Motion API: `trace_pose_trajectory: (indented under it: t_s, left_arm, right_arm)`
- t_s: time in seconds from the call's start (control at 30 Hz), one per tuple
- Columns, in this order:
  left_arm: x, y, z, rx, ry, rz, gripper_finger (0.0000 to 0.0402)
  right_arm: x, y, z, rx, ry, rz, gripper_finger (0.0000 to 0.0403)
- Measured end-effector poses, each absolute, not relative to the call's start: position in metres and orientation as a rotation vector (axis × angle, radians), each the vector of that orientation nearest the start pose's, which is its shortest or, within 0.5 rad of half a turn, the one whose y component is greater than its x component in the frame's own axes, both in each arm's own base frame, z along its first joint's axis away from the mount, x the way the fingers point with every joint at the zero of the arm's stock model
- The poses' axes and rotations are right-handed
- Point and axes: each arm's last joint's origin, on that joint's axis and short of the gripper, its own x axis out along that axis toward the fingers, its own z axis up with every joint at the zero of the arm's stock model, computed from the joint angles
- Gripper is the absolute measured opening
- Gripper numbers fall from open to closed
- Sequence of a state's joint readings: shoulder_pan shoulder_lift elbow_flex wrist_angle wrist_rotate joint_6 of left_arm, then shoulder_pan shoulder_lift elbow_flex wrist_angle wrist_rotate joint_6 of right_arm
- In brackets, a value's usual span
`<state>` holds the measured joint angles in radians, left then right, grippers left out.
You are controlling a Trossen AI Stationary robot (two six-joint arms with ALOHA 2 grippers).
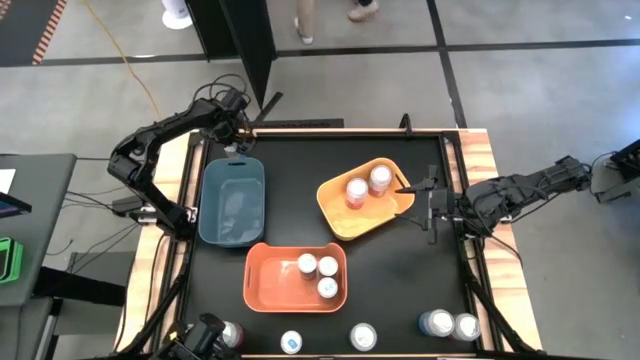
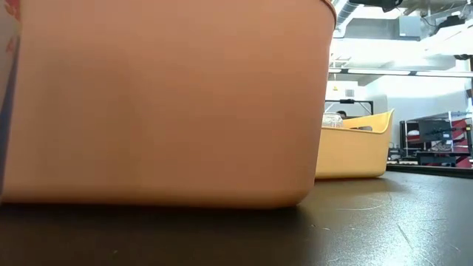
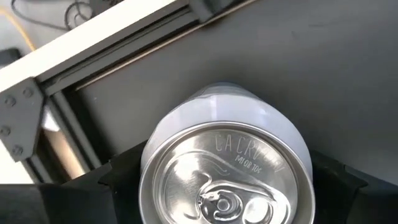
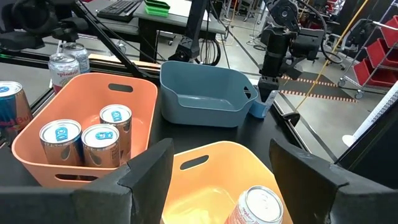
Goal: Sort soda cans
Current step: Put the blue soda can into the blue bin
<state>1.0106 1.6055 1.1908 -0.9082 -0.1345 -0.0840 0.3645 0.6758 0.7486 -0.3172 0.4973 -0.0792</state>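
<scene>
Left claw [image 3: 227,186] is closing around the white can [image 3: 227,155] at the worktop's [image 1: 400,270] far-left corner, jaws wide on it; a tilted lift risks slipping. Right claw [image 4: 214,180] is hanging open, empty, over the yellow bin [image 4: 211,168].

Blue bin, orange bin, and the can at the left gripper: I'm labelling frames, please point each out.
Blue bin [image 1: 231,203], high view, bare floor.
Orange bin [image 1: 268,272], high view, three cans inside.
Can [image 3: 227,190], left wrist view, silver top.
</scene>
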Motion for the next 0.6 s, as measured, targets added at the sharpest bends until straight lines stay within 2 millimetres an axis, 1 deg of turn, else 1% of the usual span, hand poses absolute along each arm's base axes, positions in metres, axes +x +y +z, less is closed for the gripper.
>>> trace_pose_trajectory:
  t_s: [0.07,0.2,0.33,0.5,0.6]
  left_arm:
    - [0.161,0.258,0.233,-0.628,1.212,1.004,0.03]
    - [0.171,0.261,0.246,-0.568,1.159,0.99,0.03]
    - [0.178,0.26,0.259,-0.555,1.131,0.955,0.03]
    - [0.187,0.252,0.278,-0.539,1.163,0.92,0.03]
    - [0.195,0.247,0.296,-0.484,1.161,0.934,0.03]
  right_arm:
    - [0.14,0.039,0.324,-0.181,0.227,-0.123,0.0281]
    - [0.14,0.039,0.324,-0.181,0.227,-0.124,0.0281]
    - [0.14,0.039,0.324,-0.182,0.227,-0.124,0.0281]
    - [0.14,0.039,0.324,-0.182,0.227,-0.123,0.0281]
    - [0.14,0.039,0.324,-0.184,0.227,-0.123,0.0281]
